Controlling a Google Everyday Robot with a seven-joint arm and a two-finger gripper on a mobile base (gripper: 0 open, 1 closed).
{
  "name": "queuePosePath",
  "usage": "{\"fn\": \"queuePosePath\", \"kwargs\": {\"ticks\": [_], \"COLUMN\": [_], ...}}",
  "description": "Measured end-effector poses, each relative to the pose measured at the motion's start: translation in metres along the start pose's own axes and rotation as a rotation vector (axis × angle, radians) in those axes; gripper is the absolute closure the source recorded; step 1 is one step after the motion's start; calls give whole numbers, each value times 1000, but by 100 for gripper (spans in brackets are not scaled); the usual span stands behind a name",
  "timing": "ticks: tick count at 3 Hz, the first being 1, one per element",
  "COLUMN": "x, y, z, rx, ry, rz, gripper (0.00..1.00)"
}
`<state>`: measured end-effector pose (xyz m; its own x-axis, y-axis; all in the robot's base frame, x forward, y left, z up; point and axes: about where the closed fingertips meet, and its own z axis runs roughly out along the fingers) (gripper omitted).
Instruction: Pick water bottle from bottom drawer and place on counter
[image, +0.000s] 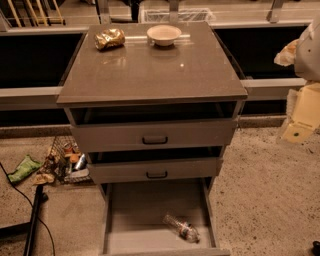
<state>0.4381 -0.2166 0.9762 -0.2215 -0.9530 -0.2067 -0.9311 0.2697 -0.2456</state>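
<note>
Single high front view onto counter (150, 70); tool (297, 129) right edge.

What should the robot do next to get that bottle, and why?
Probably lower the gripper, now up at the right edge beside the counter, toward the water bottle, which lies on its side near the front right of the open bottom drawer.

**Blind spots on my feed right now**

My claw (300, 117) sits far right, level with the top drawers. The frame edge slices it off, and it is a pale blur to me. The bottom drawer (157, 207) runs out of the bottom edge, so I can't see its front. The water bottle (181, 228) lies in it, too small for me to find its cap. The two upper drawers (152, 134) are black inside under the table (150, 70). At the left, the cabinet partly hides a wire basket (67, 159), and I can't identify its contents.
</note>
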Motion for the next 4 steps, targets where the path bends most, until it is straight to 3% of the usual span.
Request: {"fn": "queuePosePath", "kwargs": {"ticks": [1,2,4], "x": [0,4,-7], "y": [0,10,68], "z": [0,27,146], "rx": [0,-56,-189], "ry": [0,-35,-197], "rz": [0,19,74], "gripper": [0,0,0]}}
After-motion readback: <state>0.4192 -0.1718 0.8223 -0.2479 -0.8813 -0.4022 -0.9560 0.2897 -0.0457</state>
